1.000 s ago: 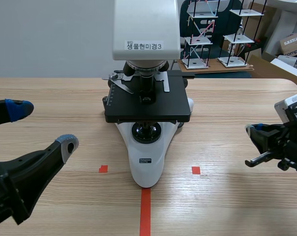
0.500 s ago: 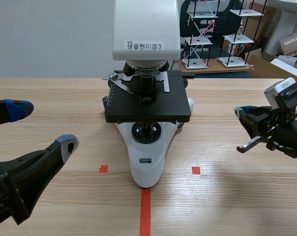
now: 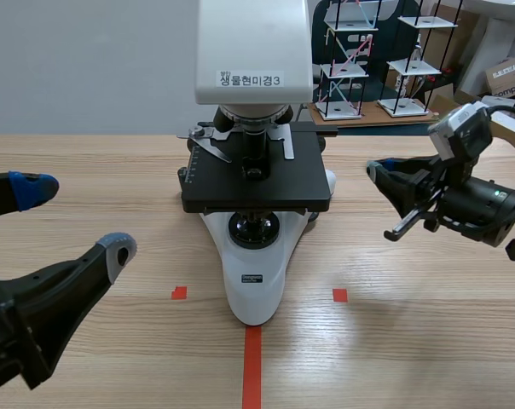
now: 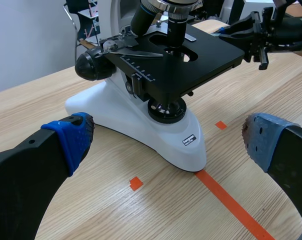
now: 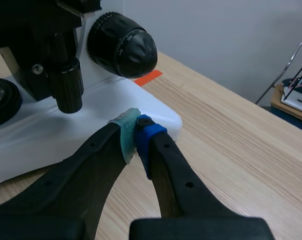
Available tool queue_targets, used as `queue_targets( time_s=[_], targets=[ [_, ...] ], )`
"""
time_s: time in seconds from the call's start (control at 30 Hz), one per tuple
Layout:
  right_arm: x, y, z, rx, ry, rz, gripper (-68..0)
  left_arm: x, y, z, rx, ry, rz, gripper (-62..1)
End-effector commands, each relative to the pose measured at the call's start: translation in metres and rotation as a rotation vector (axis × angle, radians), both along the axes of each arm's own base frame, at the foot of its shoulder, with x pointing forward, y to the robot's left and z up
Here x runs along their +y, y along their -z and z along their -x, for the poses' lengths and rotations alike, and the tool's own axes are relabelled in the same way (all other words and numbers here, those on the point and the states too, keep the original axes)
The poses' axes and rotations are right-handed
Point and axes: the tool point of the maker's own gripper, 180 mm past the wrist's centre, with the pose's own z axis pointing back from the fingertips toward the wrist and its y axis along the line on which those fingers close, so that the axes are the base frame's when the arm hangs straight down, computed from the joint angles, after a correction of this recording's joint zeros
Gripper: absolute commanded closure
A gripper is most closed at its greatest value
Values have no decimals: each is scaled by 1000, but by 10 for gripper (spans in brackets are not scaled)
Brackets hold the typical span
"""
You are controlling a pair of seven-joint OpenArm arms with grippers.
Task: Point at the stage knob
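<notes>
The stage knob [image 5: 69, 87] is seen hanging under the right edge of the microscope's black stage [image 3: 257, 183], a small black cylinder pointing down over the white base. It is placed ahead of the right pincer [image 5: 136, 134] and a little to one side, near it but not touched.

Nearest the robot, the left pincer [image 3: 74, 217] is held wide open high over the worktop [image 3: 87, 170], its blue pads [image 4: 71, 137] well apart. The front of the microscope [image 3: 256, 281] is framed between its fingers, at some distance. The foot of the microscope is set on the end of an orange-red tape line, between two small tape squares.

Further out, the right pincer is closed on nothing, its grey-green and blue pads pressed together. It is held above the worktop at the microscope's right, tip turned toward the stage side, with a gap left between the tip and the white base. Just beyond the stage knob, a large ribbed focus knob [image 5: 122, 45] is mounted on the microscope's side.

Behind the worktop, small white frame models [image 3: 351, 60] and a cardboard box [image 3: 509, 72] are seen.
</notes>
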Motion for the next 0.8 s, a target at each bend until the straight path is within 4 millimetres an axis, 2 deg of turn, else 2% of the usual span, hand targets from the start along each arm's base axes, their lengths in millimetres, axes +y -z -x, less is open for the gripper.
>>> queue_targets(
  time_s=[0.0, 0.43, 0.77],
  targets=[
    [0, -20, -10, -56, -14, 8, 2, 0, -5, 0, -13, -5, 19, -623],
    [22, -11, -1, -16, -97, 9, 2, 0, -5, 0, -13, -5, 19, -623],
    [24, -9, -1, -8, -97, 9, 2, 0, -5, 0, -13, -5, 19, -623]
  ],
)
